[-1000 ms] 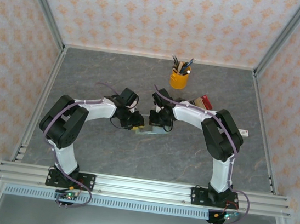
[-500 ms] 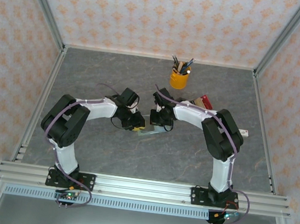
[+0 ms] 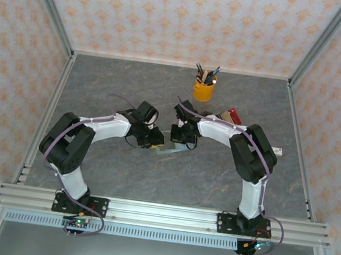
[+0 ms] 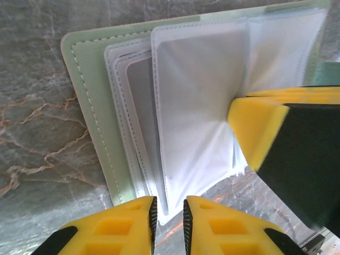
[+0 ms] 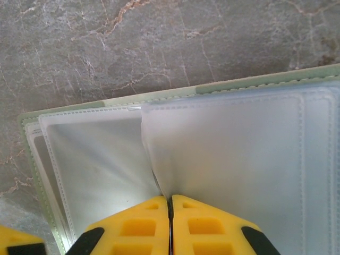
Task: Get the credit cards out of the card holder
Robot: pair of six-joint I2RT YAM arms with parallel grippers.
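The sage-green card holder lies open on the table between both arms, its clear plastic sleeves fanned out. My right gripper is shut on the folded edge of one sleeve; one of its yellow fingers pinches that sleeve in the left wrist view. My left gripper sits at the holder's near corner, its jaws a narrow gap apart, with the corner of a sleeve just reaching between the tips. The holder's green cover lies flat. The credit cards are hidden.
A yellow cup of pencils stands behind the grippers. A cluster of tan, dark and red blocks sits to the back right, beside the right arm. Patterned walls enclose the grey marbled table on three sides.
The right gripper's jaws have closed fully on the sleeve. The left arm's elbow has swung a little to the left while its gripper stayed at the holder.
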